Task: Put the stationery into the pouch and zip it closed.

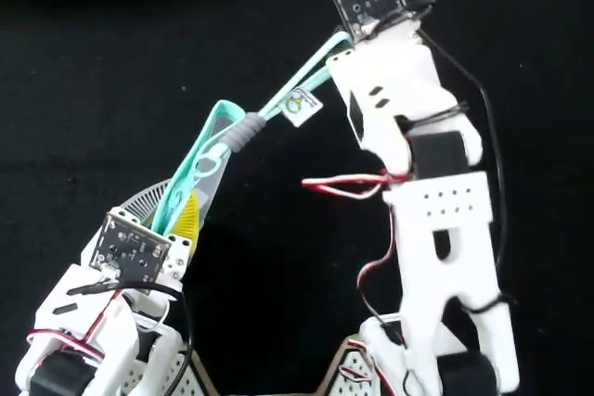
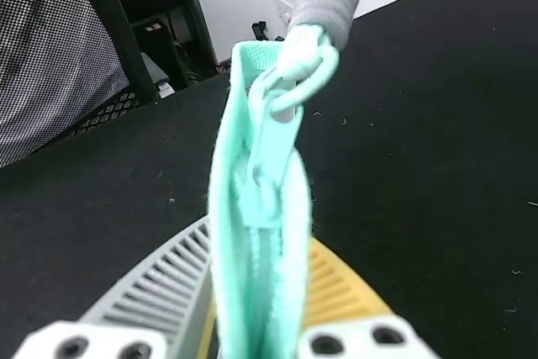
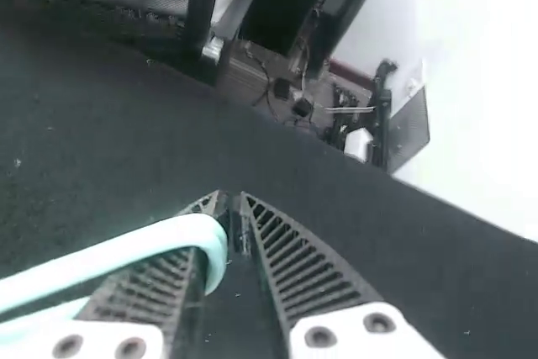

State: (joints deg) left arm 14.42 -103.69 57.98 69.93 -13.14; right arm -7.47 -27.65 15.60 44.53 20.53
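The mint green pouch point(image 1: 198, 170) hangs stretched in the air between the two arms. My left gripper point(image 1: 182, 209) is shut on the pouch's lower end, with a grey finger point(image 2: 160, 279) on one side and a yellow one point(image 2: 340, 283) on the other. In the left wrist view the pouch point(image 2: 256, 233) is end-on, its zipper pull point(image 2: 271, 145) lying near the far end. A mint strap point(image 1: 299, 88) with a grey sleeve point(image 1: 243, 132) and a small tag point(image 1: 303, 106) runs up to my right gripper point(image 1: 342, 44). The right gripper point(image 3: 231, 208) is shut on the strap's loop point(image 3: 202, 237).
A black cloth point(image 1: 111, 90) covers the table. Beyond its far edge stand a black mesh-sided rack point(image 2: 59, 65) and a white wall point(image 3: 479, 81) with cables and boxes at its foot.
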